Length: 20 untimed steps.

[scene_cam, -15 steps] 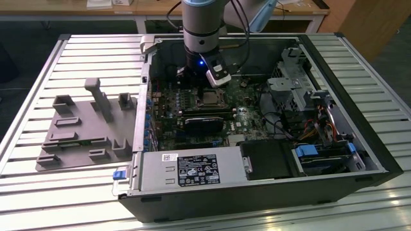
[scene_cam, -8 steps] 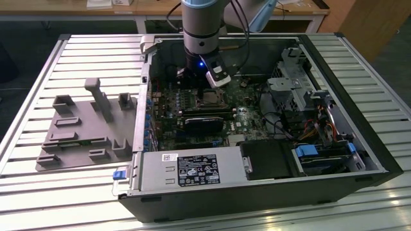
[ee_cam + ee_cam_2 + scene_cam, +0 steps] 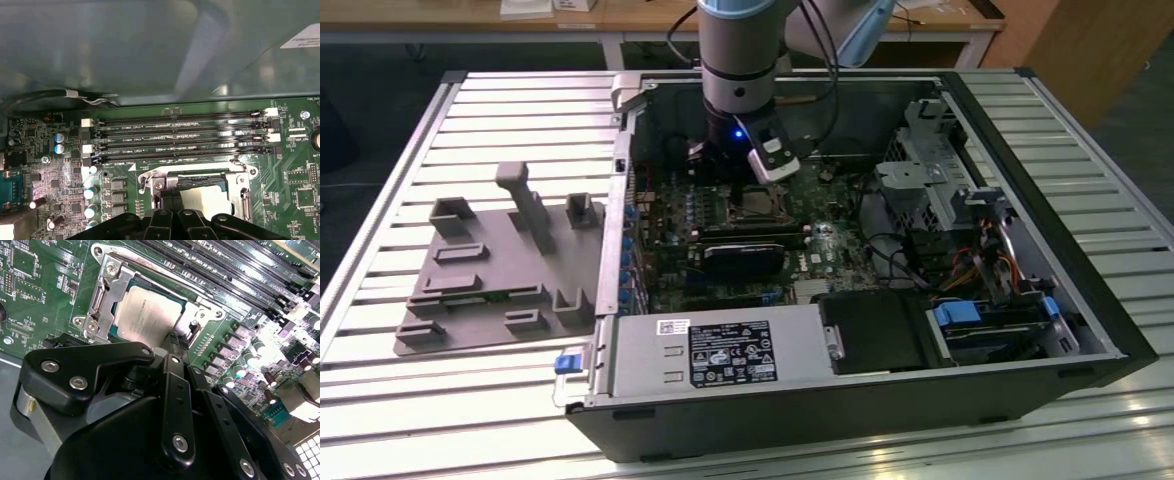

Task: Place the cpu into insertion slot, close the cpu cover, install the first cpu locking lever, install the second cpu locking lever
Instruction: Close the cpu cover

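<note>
The cpu [image 3: 147, 312] lies flat in the insertion slot [image 3: 92, 322], its silvery-beige top showing through the window of the cpu cover [image 3: 102, 295], which lies down over it. A thin lever rod [image 3: 165, 277] runs along the socket's side next to the memory slots. My gripper [image 3: 174, 340] hangs right over one edge of the socket, black fingertips drawn together and shut; nothing is pinched between them. In the first wrist view the gripper [image 3: 170, 200] overlaps the cover [image 3: 200, 176] beside the cpu [image 3: 212, 197]. From outside, the gripper [image 3: 754, 190] sits just above the socket [image 3: 754, 207].
Long memory slots [image 3: 180, 135] run beside the socket. A black heatsink block [image 3: 740, 258] lies in front of it, then the power supply [image 3: 720, 355]. Drive bays and cables [image 3: 947, 190] fill the exterior view's right. A grey fixture [image 3: 494, 270] sits outside the case on the slatted table.
</note>
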Motion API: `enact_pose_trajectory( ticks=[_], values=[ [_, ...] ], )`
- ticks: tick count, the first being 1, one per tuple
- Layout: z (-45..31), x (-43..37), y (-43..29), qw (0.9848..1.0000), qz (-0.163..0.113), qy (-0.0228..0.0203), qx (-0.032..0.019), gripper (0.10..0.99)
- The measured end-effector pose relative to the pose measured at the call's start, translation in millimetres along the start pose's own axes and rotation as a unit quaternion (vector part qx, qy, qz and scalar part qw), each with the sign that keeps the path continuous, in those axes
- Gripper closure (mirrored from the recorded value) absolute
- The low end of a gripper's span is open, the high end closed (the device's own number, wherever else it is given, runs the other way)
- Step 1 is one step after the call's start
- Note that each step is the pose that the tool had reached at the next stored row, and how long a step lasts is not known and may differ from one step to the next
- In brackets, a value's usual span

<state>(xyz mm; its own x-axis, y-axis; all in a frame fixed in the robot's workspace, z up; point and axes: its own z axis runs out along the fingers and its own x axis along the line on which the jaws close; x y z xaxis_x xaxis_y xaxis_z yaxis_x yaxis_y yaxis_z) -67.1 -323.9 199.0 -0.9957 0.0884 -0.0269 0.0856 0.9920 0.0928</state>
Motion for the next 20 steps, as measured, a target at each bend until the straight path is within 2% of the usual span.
enact_pose_trajectory(
  ticks=[6,11,14,20],
  values=[
    [-0.7,-4.1,0.6,1.0000,0.000,-0.0004,-0.0006,0.984],
    [-6.3,-4.2,1.1,1.0000,0.000,-0.0002,-0.0004,0.984],
    [-7.2,-4.1,1.1,1.0000,0.000,0.0000,-0.0007,0.984],
    [-6.3,4.1,-0.2,1.0000,0.000,0.0001,-0.0035,0.984]
  ],
)
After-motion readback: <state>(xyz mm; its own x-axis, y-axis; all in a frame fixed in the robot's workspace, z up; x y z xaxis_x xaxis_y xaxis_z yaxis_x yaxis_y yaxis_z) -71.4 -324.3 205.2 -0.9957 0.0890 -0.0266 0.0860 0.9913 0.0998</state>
